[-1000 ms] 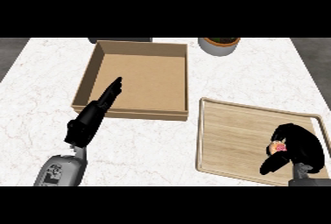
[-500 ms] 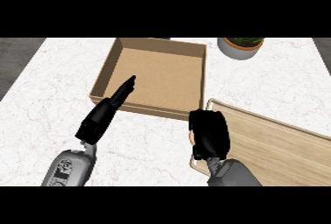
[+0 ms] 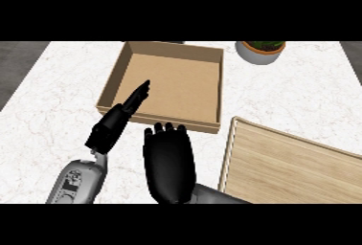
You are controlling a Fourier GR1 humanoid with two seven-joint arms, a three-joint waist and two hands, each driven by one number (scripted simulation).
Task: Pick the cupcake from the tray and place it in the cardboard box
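Right hand [image 3: 170, 162] just before cardboard box [image 3: 170, 86] (cupcake hidden), beside tray [image 3: 297, 167]

I see matt cardboard box [image 3: 170, 83], pale wood-grain tray [image 3: 297, 167], glossy white marble counter [image 3: 297, 91], matt black hands.

tray [image 3: 297, 162] cut off at right

Cardboard box [image 3: 166, 86] left of, behind tray [image 3: 297, 165].
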